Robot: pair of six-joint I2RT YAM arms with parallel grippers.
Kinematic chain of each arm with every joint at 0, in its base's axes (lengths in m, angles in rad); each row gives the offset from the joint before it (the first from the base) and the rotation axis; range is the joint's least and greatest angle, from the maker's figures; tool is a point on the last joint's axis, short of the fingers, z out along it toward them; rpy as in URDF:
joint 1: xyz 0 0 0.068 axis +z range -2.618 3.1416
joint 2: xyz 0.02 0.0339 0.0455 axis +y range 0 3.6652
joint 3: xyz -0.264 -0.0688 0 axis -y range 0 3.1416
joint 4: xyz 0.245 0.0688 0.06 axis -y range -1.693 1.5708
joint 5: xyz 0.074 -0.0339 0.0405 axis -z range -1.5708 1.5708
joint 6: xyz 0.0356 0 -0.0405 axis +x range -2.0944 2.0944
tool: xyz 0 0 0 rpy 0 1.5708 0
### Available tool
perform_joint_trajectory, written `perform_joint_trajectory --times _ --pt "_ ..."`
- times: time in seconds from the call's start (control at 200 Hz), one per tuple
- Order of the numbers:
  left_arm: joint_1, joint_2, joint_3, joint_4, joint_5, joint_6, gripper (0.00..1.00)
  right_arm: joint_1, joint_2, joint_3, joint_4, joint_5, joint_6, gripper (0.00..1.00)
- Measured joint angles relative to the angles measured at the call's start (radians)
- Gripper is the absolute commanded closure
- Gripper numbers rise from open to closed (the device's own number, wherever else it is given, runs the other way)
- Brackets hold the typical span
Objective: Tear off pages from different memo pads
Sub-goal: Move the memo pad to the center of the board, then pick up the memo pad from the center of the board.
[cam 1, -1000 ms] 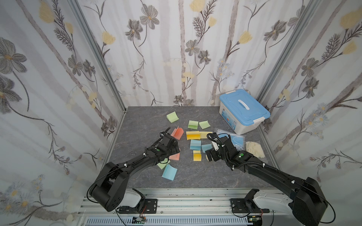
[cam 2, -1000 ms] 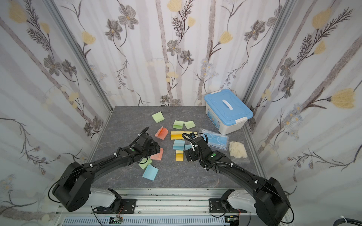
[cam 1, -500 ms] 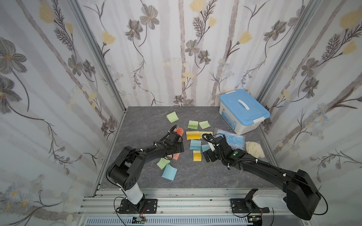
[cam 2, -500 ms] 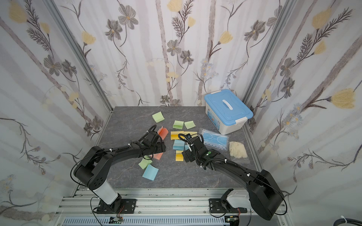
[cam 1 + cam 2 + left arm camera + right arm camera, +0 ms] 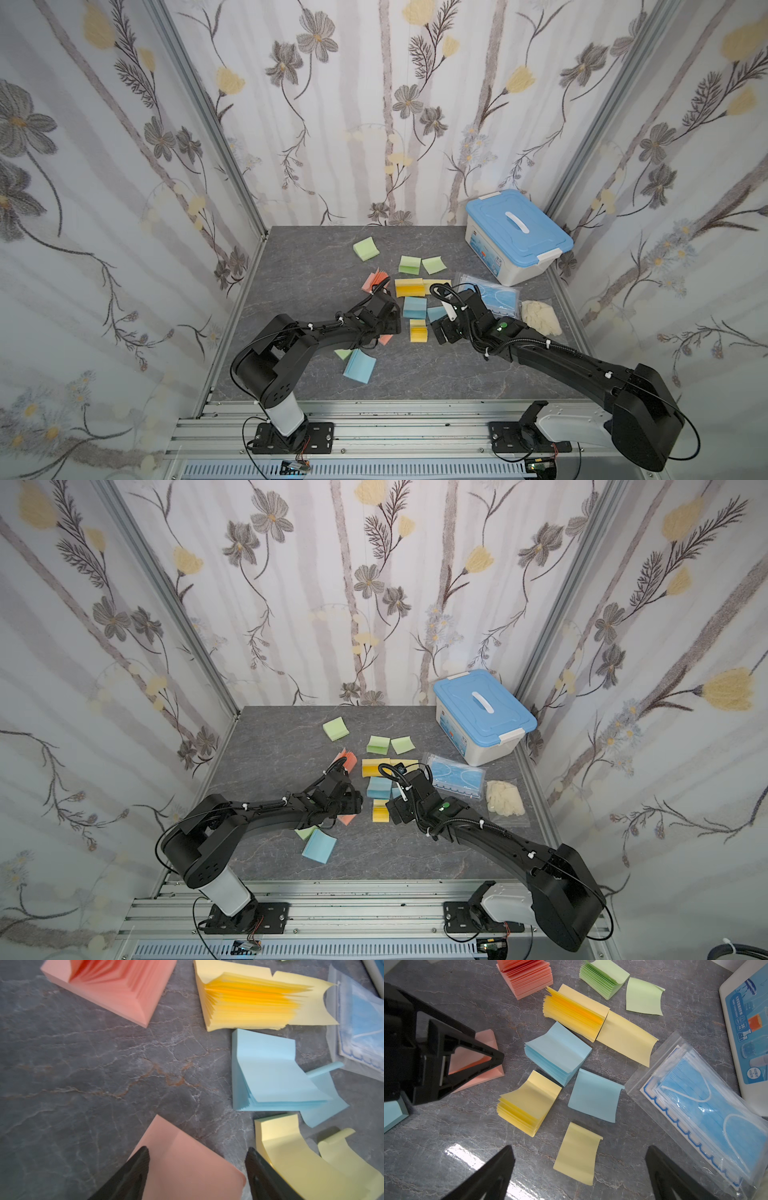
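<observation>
While both arms hover low, we see memo pads point(image 5: 414, 307) clustered mid table point(image 5: 316, 266)
left gripper point(image 5: 197, 1150) jaws apart above salmon pad point(image 5: 182, 1167); right gripper point(image 5: 579, 1148) spread wide over loose yellow page point(image 5: 577, 1159)

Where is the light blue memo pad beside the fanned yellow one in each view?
In a top view: blue pad, centre of the table.
In a top view: blue pad, same place.
Left wrist: blue pad, beside fanned yellow pad.
Right wrist: blue pad, beside fanned yellow pad.
Shared landmark: fanned yellow pad.
</observation>
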Motion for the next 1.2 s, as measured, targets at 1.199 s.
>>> perform_joint_trajectory --times 1.199 --pt "-0.193 -0.307 -0.101 -0.323 -0.028 -0.094 0.21 0.003 0.046 0.011 -0.003 -0.019 0.0 0.0"
